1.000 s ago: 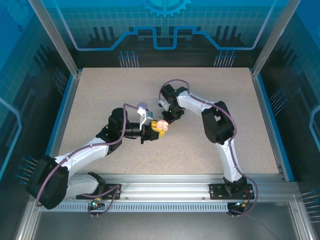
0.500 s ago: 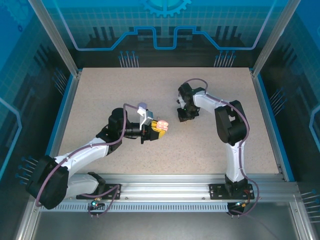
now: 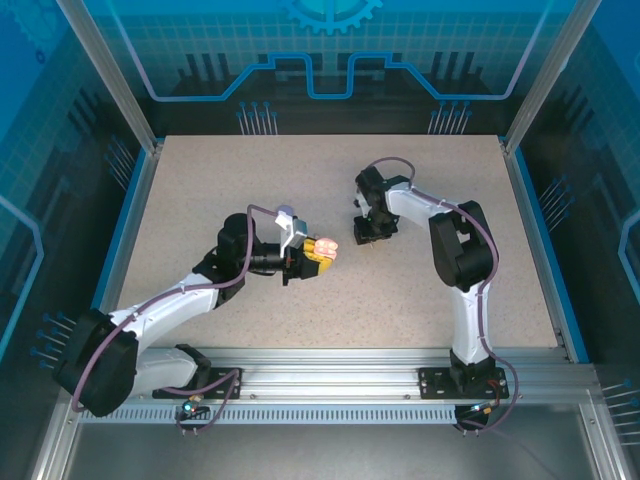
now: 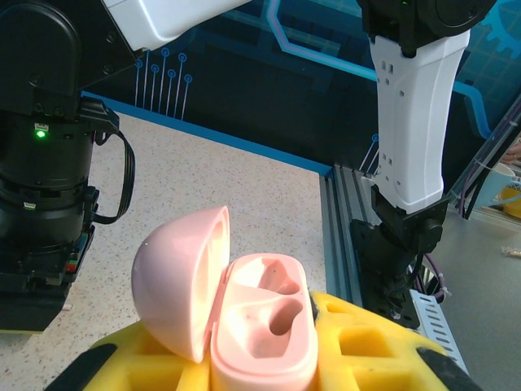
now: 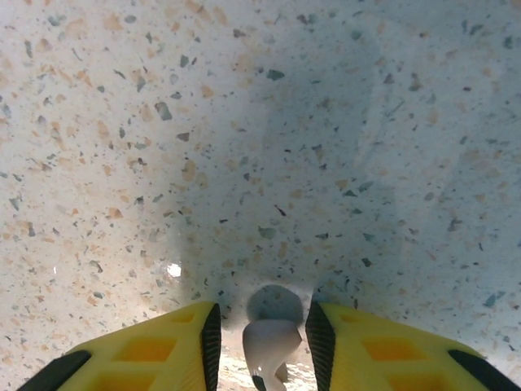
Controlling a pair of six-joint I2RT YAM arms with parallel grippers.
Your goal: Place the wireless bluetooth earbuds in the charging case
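Withdrawal from the charging case (image 4: 264, 326) is seen: the right hand (image 5: 260, 330) is now lowered close over the counter (image 5: 326, 122), fingers down, with its jaws widened around a pale earbud (image 5: 271, 346) that is apparently unclamped. Insertion is thus judged unfinished. The case, lid open and wells empty, is clamped in the left hand (image 3: 316, 255).

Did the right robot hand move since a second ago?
Yes. The right gripper slid right, away from the pink case, toward the table's right edge.
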